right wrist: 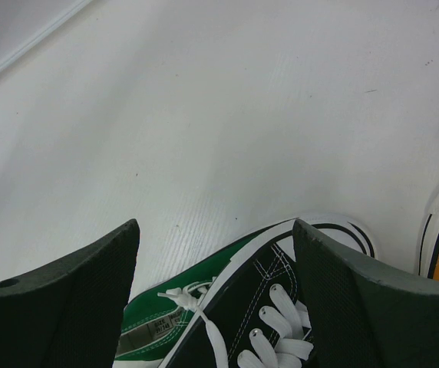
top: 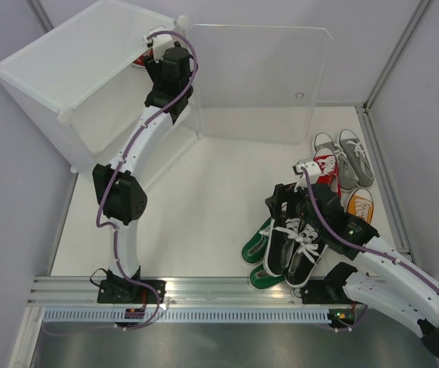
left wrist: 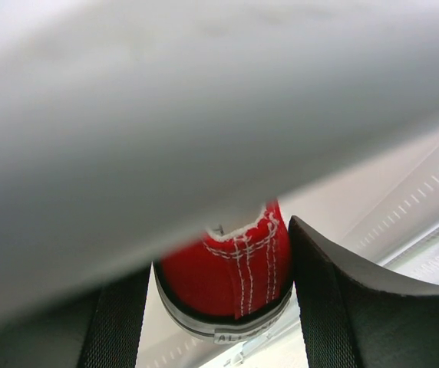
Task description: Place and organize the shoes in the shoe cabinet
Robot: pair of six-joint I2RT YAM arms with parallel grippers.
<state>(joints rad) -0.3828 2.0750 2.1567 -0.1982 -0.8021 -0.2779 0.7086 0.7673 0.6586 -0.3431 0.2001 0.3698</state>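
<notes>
A red shoe [left wrist: 204, 287], pinched by the left gripper [left wrist: 221, 257], is held at the shoe cabinet [top: 66, 69] for placing (release is needed next); the right gripper [right wrist: 213, 230] is held spread.

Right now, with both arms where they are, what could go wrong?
The left gripper holds the red shoe by its heel right under a cabinet panel; it could snag there. The open right gripper hangs over a black shoe overlapping a green shoe; closing may catch laces or both.

Bare table [top: 204, 199] lies between shoe cabinet [top: 74, 69] and shoes [top: 296, 245]
</notes>
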